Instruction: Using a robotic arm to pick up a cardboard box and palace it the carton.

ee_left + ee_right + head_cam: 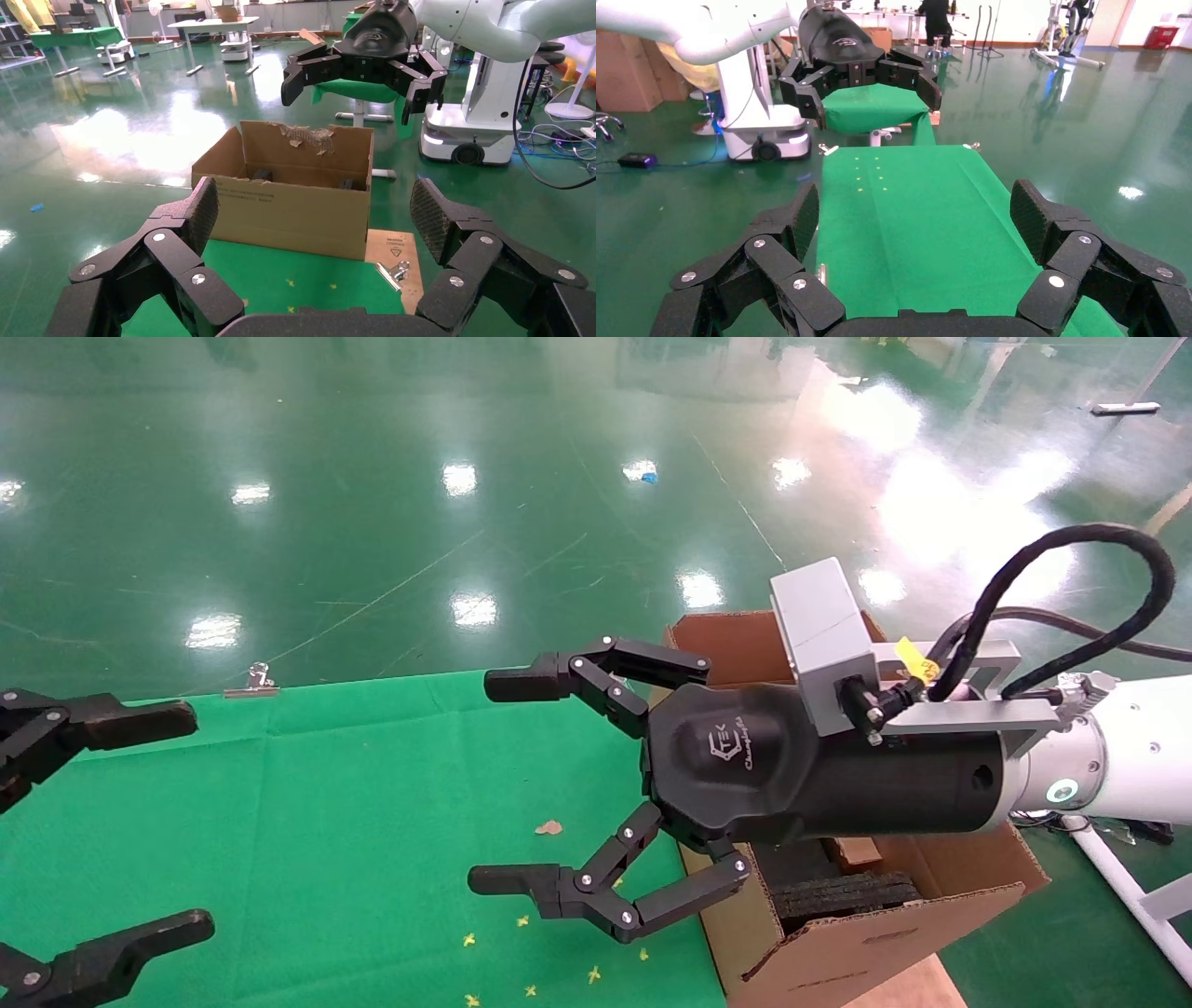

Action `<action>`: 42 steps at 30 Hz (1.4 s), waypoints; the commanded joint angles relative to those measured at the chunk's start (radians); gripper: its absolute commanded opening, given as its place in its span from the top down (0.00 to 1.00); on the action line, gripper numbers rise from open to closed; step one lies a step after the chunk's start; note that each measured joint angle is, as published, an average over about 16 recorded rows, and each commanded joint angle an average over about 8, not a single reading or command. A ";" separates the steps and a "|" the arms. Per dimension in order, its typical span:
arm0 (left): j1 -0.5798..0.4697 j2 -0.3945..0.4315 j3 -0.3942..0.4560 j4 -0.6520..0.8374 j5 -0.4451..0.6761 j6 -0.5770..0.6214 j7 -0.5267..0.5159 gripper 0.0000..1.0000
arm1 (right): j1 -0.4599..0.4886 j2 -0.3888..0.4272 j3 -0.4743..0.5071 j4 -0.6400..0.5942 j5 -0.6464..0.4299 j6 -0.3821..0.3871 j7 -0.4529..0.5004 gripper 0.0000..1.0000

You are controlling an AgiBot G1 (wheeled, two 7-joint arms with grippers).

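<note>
A: Where are we positioning the right gripper (484, 782)?

B: We are hovering it over the green cloth (326, 822), just beside the carton (838, 943). Its fingers are spreading wide and gripping nothing.

A: And the left gripper (191, 822)?

B: We are parking it at the cloth's left edge, likewise wide open and empty.

A: Are we seeing the cardboard box?

B: A small brown piece (855, 850) is showing inside the carton; we cannot tell whether it is the box.
</note>
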State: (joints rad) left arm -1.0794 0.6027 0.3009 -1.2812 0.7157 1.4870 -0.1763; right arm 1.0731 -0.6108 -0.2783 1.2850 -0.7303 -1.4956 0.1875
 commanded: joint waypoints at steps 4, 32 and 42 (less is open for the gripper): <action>0.000 0.000 0.000 0.000 0.000 0.000 0.000 0.00 | 0.000 0.000 -0.001 0.000 0.000 0.000 0.000 0.00; 0.000 0.000 0.000 0.000 0.000 0.000 0.000 0.00 | 0.002 0.000 -0.002 -0.002 0.000 0.000 0.000 0.00; 0.000 0.000 0.000 0.000 0.000 0.000 0.000 0.00 | 0.002 0.000 -0.002 -0.002 0.000 0.000 0.000 0.00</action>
State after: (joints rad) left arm -1.0794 0.6027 0.3009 -1.2812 0.7157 1.4870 -0.1763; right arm 1.0748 -0.6111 -0.2803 1.2834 -0.7307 -1.4952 0.1879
